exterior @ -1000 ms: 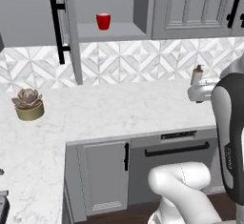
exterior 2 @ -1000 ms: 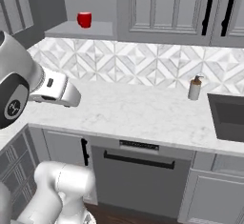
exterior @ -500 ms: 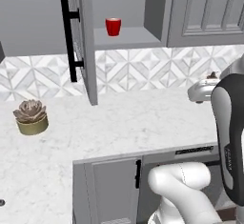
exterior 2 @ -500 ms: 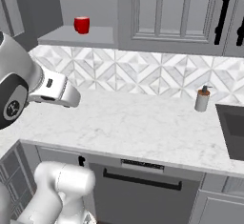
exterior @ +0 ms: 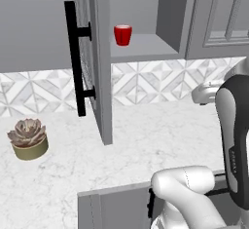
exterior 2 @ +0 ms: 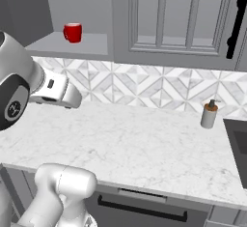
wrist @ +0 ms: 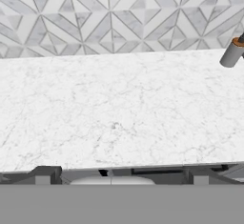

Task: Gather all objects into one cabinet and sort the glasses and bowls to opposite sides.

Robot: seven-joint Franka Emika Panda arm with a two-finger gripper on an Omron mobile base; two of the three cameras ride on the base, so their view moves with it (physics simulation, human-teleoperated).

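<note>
Fingers (wrist: 121, 172) released and spread wide, gripping nothing, hovering over the white marble tabletop (wrist: 119, 108). Small potted succulent (exterior: 28, 138) left of the open cabinet door (exterior: 96, 57). Farther back, red mug (exterior: 122, 34) upright on the cabinet shelf (exterior: 141, 47), right of that door.

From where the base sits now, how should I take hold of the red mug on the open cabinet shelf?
Grip the red mug across its body from the open front of the shelf, fingers level. It stands upright and alone, with bare shelf to both sides. Its handle seems to point to one side in the right base view, so probably close on the walls beside it. The open door hangs left of it.
</note>
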